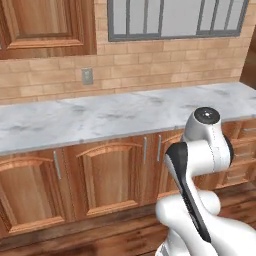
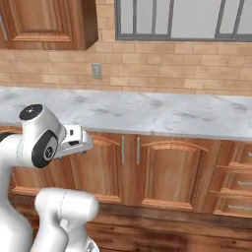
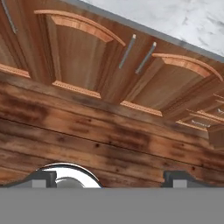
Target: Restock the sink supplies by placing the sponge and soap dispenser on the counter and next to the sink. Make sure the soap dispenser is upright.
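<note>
1. Pincer (image 3: 107, 177): jaws standing wide apart, nothing between them; the two dark tips rise at the bottom of the hand view, aimed low at the wooden floor (image 3: 87, 144) and the cabinet fronts.
2. Cabinet doors (image 3: 83, 57): brown wood with arched panels and slim metal handles, directly ahead of the pincer and above the floor line.
3. Counter (image 1: 100, 120): white-grey marbled slab atop those cabinets, lying above and beyond the pincer; its long axis runs left to right across both base views.
4. Backsplash (image 2: 162, 69): tan brick with a wall outlet, window above.
5. Soap dispenser, sponge, sink: whereabouts cannot be told. Judgement: the base must probably travel along the counter to find them.
</note>
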Controlling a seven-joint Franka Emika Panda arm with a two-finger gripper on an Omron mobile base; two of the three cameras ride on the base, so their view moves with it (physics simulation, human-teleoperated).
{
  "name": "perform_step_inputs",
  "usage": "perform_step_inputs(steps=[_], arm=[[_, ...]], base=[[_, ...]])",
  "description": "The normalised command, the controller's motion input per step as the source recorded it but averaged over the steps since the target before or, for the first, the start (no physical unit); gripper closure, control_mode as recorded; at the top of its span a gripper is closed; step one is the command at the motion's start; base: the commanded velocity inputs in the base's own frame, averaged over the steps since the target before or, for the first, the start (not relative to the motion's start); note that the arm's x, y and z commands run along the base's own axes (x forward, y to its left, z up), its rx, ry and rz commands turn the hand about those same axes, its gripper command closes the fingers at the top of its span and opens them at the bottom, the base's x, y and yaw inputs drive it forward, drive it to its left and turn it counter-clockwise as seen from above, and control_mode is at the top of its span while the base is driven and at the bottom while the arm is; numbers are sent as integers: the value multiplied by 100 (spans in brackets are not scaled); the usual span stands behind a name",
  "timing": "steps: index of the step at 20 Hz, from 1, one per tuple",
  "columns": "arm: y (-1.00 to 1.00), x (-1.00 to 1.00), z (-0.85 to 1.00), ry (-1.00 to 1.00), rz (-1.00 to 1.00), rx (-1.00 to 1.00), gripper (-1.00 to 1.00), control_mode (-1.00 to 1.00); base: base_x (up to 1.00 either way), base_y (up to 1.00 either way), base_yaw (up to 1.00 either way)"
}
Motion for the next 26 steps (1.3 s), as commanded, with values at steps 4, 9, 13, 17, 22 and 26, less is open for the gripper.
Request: perform_step_inputs(steps=[4,9,13,17,22,26], arm=[[0,0,0,0,0,0,-100,100],[0,0,0,0,0,0,-100,100],[0,0,0,0,0,0,-100,100],[0,0,0,0,0,0,-100,100],[0,0,0,0,0,0,-100,100],[0,0,0,0,0,0,-100,100]], base=[[64,-98,-38],[80,-76,-34],[81,-70,-31],[55,-96,-30],[34,-100,-22],[9,-100,-12]])
